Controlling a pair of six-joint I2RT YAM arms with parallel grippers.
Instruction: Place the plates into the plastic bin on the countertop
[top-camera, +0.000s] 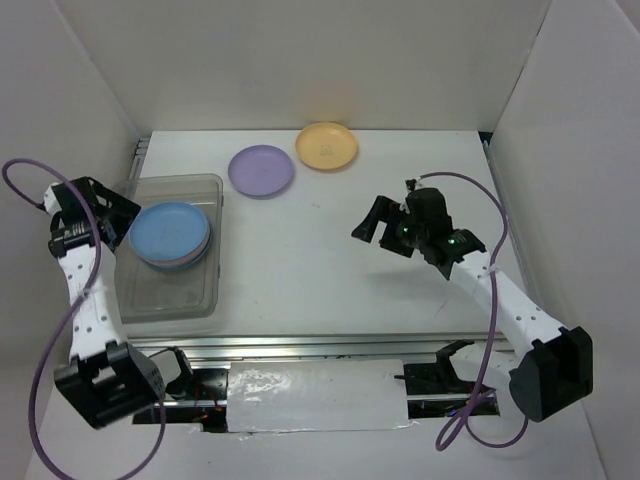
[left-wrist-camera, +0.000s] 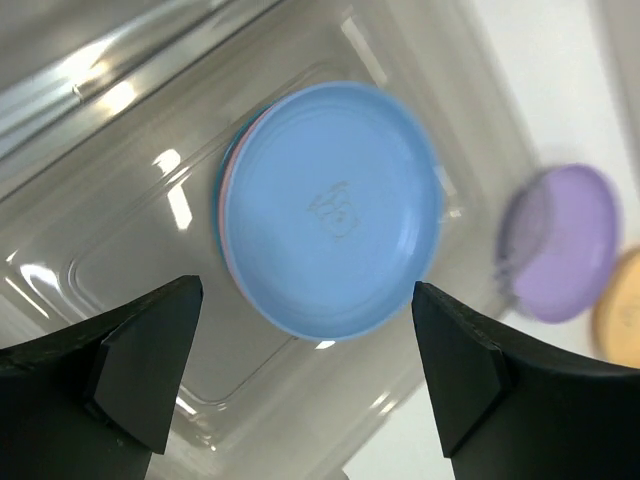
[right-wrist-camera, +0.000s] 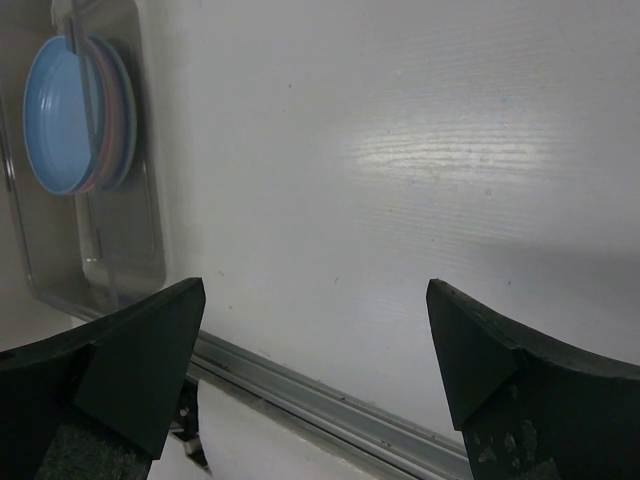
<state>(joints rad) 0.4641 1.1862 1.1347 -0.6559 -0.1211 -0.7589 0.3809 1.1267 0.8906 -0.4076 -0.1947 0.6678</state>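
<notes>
From above, one clear plastic bin (top-camera: 207, 195) sits on the left side of the white desk (top-camera: 330, 270). One stack of plates lies in its far half, with a blue plate (top-camera: 170, 230) on top. A pinkish rim shows under the blue plate, but how many plates the stack holds cannot be counted here. Two more plates lie on the desk beyond the bin, near the back wall: one lilac plate (top-camera: 261, 170) and one orange-yellow plate (top-camera: 326, 146), close together but apart. The left tool (top-camera: 105, 210) hangs at the bin's left edge. The right tool (top-camera: 383, 228) is above bare desk, well to the right of the bin. A metal rail (top-camera: 320, 342) runs along the near edge.

The left wrist camera looks down at a slant on the blue plate (left-wrist-camera: 330, 210) inside the bin (left-wrist-camera: 110, 250), and only this view shows a small mark moulded at the plate's centre. The left tool (left-wrist-camera: 305, 330) is spread wide and holds nothing. The lilac plate (left-wrist-camera: 565, 240) and orange-yellow plate (left-wrist-camera: 622, 320) appear blurred at the right.

The right wrist camera shows the right tool (right-wrist-camera: 315, 300) also spread wide and empty above the desk (right-wrist-camera: 400, 150). At far left the bin (right-wrist-camera: 100, 250) and the blue plate (right-wrist-camera: 60, 115) appear, with pink and lilac-tinted rims showing beside it. The rail (right-wrist-camera: 300, 385) crosses below.
</notes>
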